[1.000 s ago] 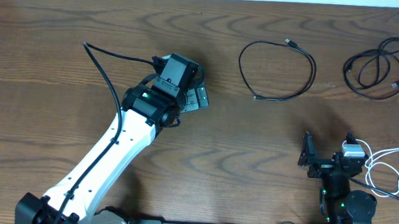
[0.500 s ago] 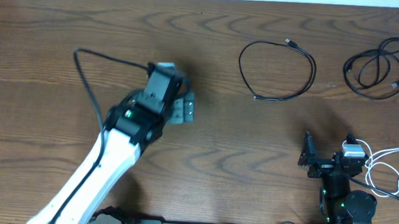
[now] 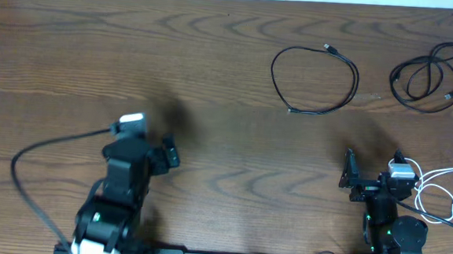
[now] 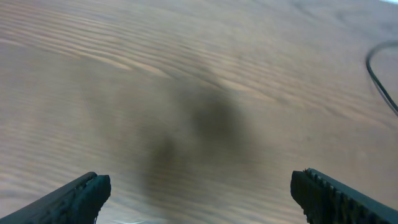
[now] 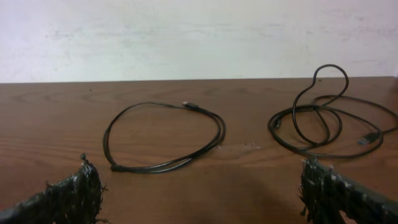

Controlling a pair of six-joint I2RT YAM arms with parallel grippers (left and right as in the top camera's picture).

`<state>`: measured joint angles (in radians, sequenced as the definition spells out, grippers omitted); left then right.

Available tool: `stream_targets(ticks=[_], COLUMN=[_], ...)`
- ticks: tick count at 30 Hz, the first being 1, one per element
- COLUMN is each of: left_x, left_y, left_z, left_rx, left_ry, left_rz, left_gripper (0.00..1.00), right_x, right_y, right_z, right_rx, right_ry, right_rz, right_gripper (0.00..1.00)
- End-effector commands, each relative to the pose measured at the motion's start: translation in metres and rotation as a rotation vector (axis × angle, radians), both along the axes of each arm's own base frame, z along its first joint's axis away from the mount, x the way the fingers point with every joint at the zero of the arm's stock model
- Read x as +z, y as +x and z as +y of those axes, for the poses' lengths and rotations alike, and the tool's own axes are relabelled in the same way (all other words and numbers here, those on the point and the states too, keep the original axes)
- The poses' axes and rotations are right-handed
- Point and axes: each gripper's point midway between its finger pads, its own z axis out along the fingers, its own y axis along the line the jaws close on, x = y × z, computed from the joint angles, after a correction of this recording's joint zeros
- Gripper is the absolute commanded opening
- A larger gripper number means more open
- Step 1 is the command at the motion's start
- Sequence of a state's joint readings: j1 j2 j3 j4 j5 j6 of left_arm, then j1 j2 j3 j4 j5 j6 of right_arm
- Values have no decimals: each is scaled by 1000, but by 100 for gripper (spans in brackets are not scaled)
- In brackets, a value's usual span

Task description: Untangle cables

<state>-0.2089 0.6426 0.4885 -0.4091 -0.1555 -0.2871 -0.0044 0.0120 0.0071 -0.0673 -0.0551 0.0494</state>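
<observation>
Three cables lie apart on the wooden table. One black cable point(image 3: 315, 77) forms a single open loop at the back centre-right; it also shows in the right wrist view point(image 5: 165, 137). A second black cable point(image 3: 429, 76) lies in a loose coil at the far right and shows in the right wrist view point(image 5: 317, 124). A white cable point(image 3: 421, 186) lies beside the right arm's base. My left gripper point(image 3: 167, 153) is open and empty over bare wood at the front left; its wrist view point(image 4: 202, 193) is blurred. My right gripper point(image 3: 348, 175) is open and empty, in front of both black cables point(image 5: 199, 199).
A thick black cord point(image 3: 44, 143) arcs from the left arm at the front left. A short piece of black cable point(image 4: 379, 68) shows at the right edge of the left wrist view. A white wall point(image 5: 199, 37) stands behind the table's far edge.
My left arm has drawn back from the middle of the table to the front left, and its cord has swung with it. The right arm and the cables have not moved.
</observation>
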Motion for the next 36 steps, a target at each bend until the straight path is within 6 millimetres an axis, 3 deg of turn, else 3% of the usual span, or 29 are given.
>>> stream_targets(ticks=[1, 7, 18, 25, 31, 36], left_x=[1, -9, -24, -11, 14, 12], left_y=[-9, -23, -22, -22, -18, -14], left_z=[11, 27, 44, 53, 53, 35], left_rx=[27, 85, 149, 176, 158, 19], left_ry=[-11, -23, -53, -28, 5, 59], left_rz=[-67, -159, -353, -418, -518, -513], left_gripper=[100, 100, 100, 100, 100, 100], right_x=[-1, -1, -1, -1, -1, -1], right_y=[0, 0, 0, 0, 0, 0], right_z=[1, 1, 1, 1, 1, 1], right_rx=[1, 1, 2, 1, 2, 2], right_ry=[13, 13, 13, 13, 13, 13], right_rz=[1, 1, 1, 1, 1, 1], right_gripper=[99, 99, 99, 99, 99, 99])
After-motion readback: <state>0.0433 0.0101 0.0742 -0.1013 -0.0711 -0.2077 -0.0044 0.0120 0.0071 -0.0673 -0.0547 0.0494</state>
